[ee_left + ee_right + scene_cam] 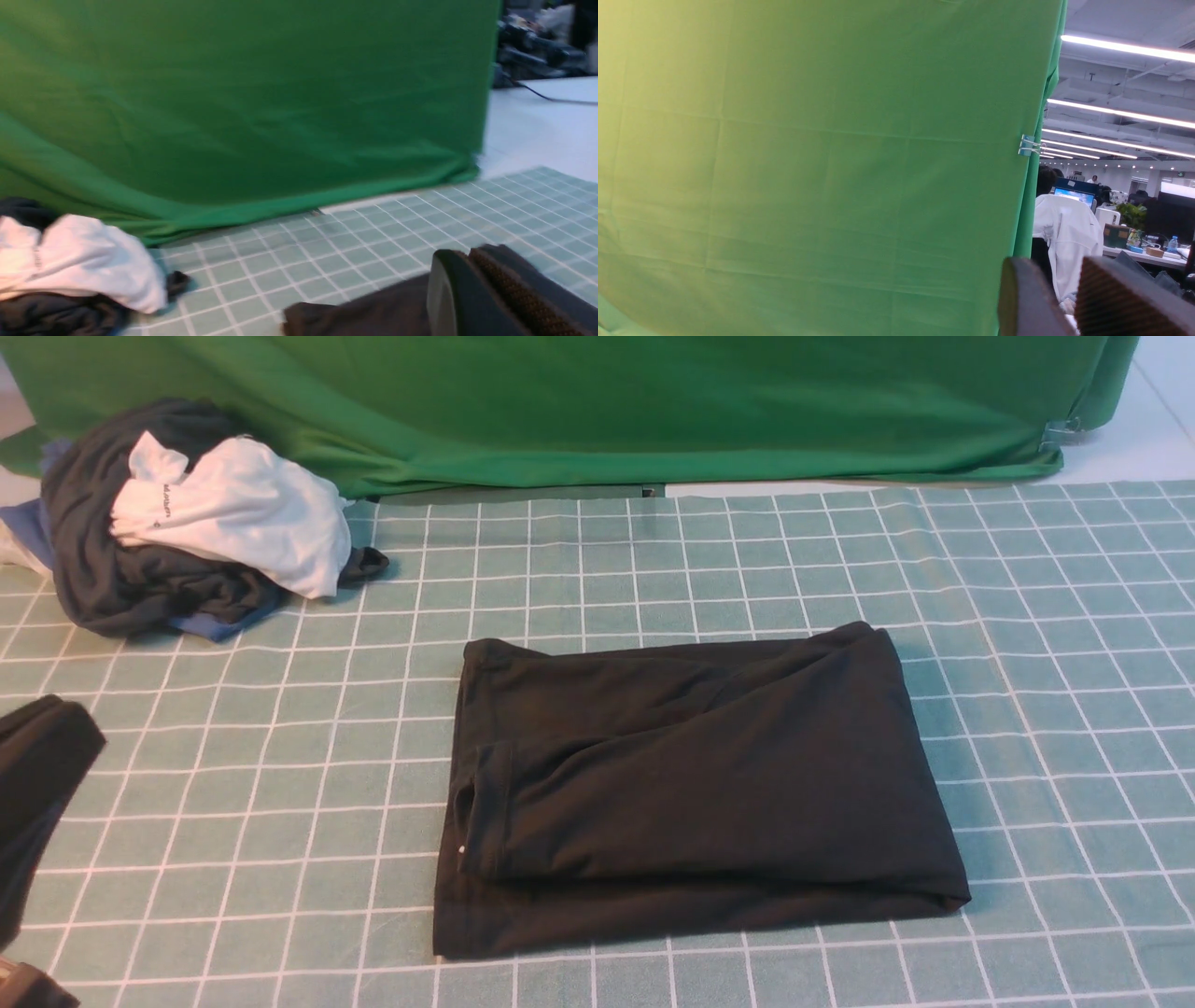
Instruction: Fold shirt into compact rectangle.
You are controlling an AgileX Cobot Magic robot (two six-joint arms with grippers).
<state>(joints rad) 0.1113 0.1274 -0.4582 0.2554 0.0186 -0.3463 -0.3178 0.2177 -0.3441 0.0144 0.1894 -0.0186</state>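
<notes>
The black shirt (691, 793) lies folded into a rough rectangle in the middle of the checked cloth, plain side up, with a sleeve cuff showing at its left edge. In the left wrist view my left gripper (468, 255) is shut with nothing between its fingers, and it hovers high above the table, well away from the shirt (359, 315). The left arm's dark end (42, 775) shows at the front view's left edge, clear of the shirt. My right gripper (1066, 280) is out of the front view; it points up at the green backdrop (822, 163), open and empty.
A bundle of dark grey and blue clothes (140, 569) with a white garment (243, 513) on top sits at the back left. The green backdrop (597, 401) hangs along the table's far edge. The teal checked tablecloth (1046, 644) covers the table.
</notes>
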